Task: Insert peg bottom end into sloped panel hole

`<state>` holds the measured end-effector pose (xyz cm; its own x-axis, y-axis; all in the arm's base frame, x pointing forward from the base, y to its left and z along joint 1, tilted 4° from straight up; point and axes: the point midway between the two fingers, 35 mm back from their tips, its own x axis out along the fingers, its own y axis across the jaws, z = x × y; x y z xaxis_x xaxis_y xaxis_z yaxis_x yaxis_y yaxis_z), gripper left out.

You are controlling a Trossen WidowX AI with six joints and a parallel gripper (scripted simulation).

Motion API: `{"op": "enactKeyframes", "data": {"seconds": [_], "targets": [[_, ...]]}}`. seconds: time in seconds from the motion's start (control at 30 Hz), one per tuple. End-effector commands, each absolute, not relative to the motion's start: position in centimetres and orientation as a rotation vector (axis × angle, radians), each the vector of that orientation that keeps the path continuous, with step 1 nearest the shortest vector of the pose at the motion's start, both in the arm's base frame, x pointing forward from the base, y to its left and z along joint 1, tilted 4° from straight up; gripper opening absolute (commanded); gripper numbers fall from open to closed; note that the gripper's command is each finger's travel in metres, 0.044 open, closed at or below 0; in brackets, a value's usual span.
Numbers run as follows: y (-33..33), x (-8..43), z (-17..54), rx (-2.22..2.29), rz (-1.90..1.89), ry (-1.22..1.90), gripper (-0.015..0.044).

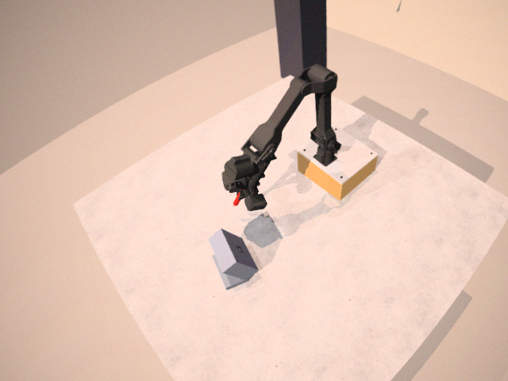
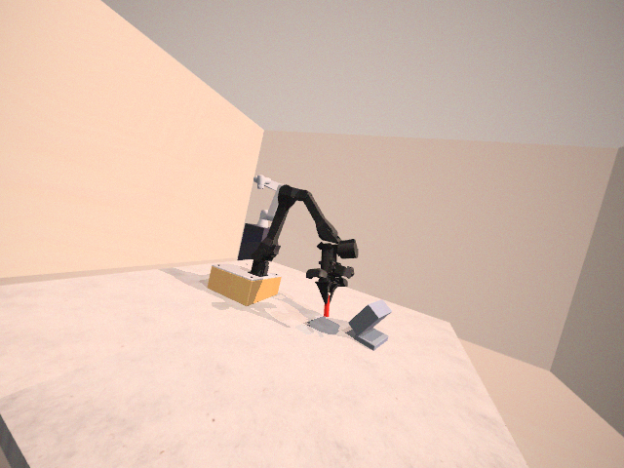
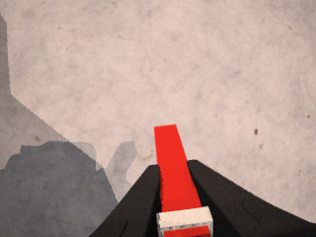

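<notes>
The block [image 1: 227, 250] [image 2: 370, 316], grey-blue, sits on the table [image 1: 348, 266] [image 2: 252, 382] [image 3: 237, 64], its thick sloped part leaning over a thin foot and a small dark hole [image 1: 240, 248] showing in its face. The table is pale, close to pinkish white, with faint grey mottling and a few small dark specks, and its straight edges run out well beyond the block on every side. Near the block, on the side its holed face looks toward, the claw [image 1: 245, 197] [image 2: 328, 297] [image 3: 173, 172] points down, clamped on the red peg [image 1: 236, 199] [image 2: 326, 307] [image 3: 173, 163]. The peg is outside the hole, apart from the block, its low end off the table; in the wrist view it has flat sides and a whitish band [image 3: 185, 217] round it. A dark shadow [image 1: 262, 230] [image 2: 324, 325] [image 3: 54, 185] lies just beside the block. Farther from the block, past the claw, the black arm [image 1: 282, 108] [image 2: 317, 216] stands on an orange box [image 1: 321, 178] [image 2: 231, 286] with a white top. Behind that rises a dark post [image 1: 301, 36] [image 2: 250, 242]. Plain walls [image 2: 428, 201] surround the table, warm cream on one side and dull beige-grey beyond the block.
</notes>
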<state>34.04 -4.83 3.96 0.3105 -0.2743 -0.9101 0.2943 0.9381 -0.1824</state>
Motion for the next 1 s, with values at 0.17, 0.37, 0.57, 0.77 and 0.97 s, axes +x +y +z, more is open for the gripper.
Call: {"op": "enactKeyframes", "data": {"seconds": [0.17,0.37,0.57,0.77,0.97], "targets": [[-3.8,34.2,4.0,0.007,-0.380,1.158,0.0000],[-3.0,34.4,4.1,0.000,-0.379,1.128,0.0000],[-2.3,34.6,4.2,-0.005,-0.378,1.098,0.0000],[-1.5,34.7,4.4,-0.009,-0.376,1.068,0.0000],[-0.7,34.9,4.5,-0.011,-0.374,1.037,0.0000]]}}
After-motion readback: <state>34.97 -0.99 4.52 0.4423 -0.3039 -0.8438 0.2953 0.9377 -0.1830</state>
